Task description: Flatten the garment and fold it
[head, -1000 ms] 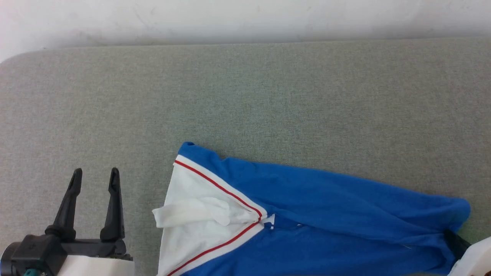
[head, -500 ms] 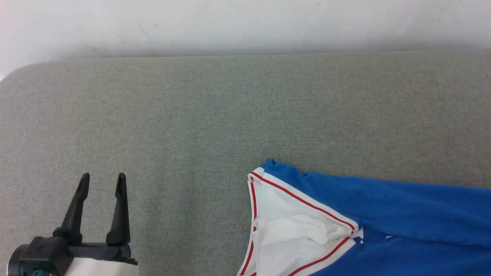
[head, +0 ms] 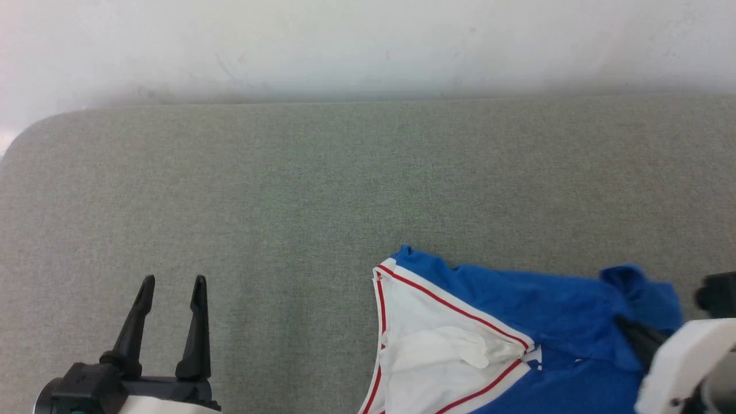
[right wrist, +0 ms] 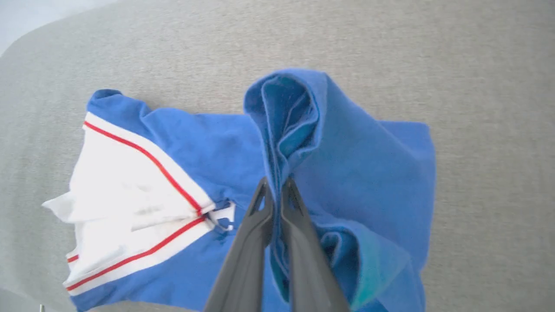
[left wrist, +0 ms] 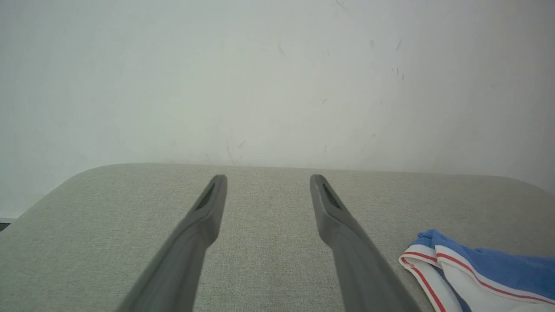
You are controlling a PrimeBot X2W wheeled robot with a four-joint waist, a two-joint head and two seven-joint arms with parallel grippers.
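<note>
Pinching a raised blue fold of the jersey T-shirt (right wrist: 347,173), the right gripper (right wrist: 274,186) is clenched on it. Shirt is lying bunched along the worktop's (head: 287,172) near edge, right half, with its white sleeve (head: 425,328) pointing left. Left gripper (head: 172,282) is hanging released by the near-left corner, well apart from the cloth. Grey surface is stretching unobstructed from the shirt to the far edge at the wall (head: 368,46).

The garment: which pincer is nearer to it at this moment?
Right. The right pincer is shut on a raised blue fold of the garment. The left pincer stands open over the grey surface, off to the left of the white sleeve, not touching it.
</note>
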